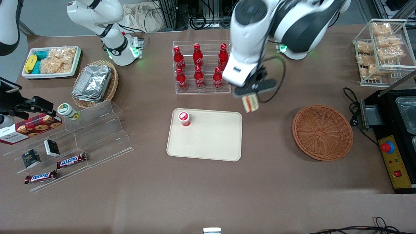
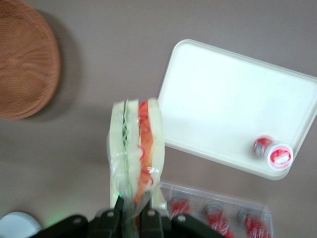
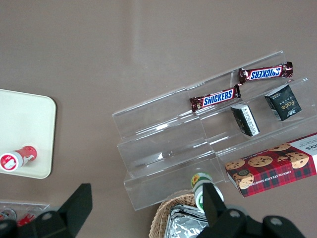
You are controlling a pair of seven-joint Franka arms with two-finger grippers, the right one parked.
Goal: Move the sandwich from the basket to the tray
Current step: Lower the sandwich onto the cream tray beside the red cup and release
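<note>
Front view: the gripper (image 1: 252, 96), right of frame centre, has its jaws clamped narrowly on the sandwich (image 1: 250, 103), held above the surface between the tray (image 1: 208, 143) and the basket (image 1: 322, 132). The round woven basket is empty. The flat cream tray carries one small red-capped bottle (image 1: 184, 118).

Reddish-brown woven basket (image 1: 322, 132), cream tray (image 1: 208, 143)
</note>
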